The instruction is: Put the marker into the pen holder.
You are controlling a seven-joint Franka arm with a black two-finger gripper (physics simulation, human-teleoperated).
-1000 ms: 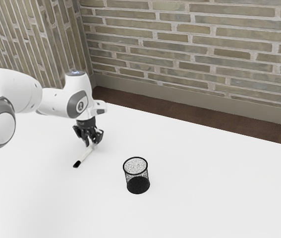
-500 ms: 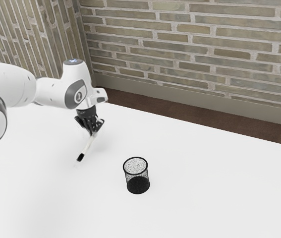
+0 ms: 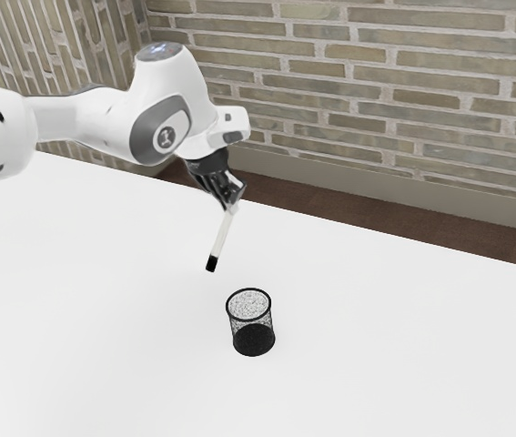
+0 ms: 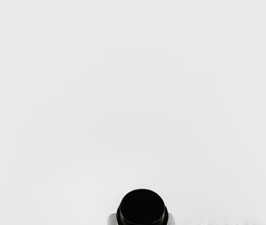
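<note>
Centring the marker [image 3: 221,238], pinched aslant in your closed gripper [image 3: 231,203], raised at the exterior view's left of the pen holder [image 3: 254,342], you want it upright above the rim [image 3: 249,320] before lowering.

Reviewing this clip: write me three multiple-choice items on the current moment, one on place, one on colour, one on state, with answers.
1. Where is the marker?
A) Inside the pen holder
B) In the gripper, off the table
C) Lying flat on the table

2. What colour is the marker's lower end?
A) Black
B) Red
C) Blue

3. How does the pen holder stand?
A) On its side
B) Upside down
C) Upright, open end up

Key:
1. B: the exterior view shows the marker hanging from the gripper, short of the pen holder.
2. A: its lower end is black below a whitish barrel.
3. C: its round rim faces up, its dark base on the table.
</note>
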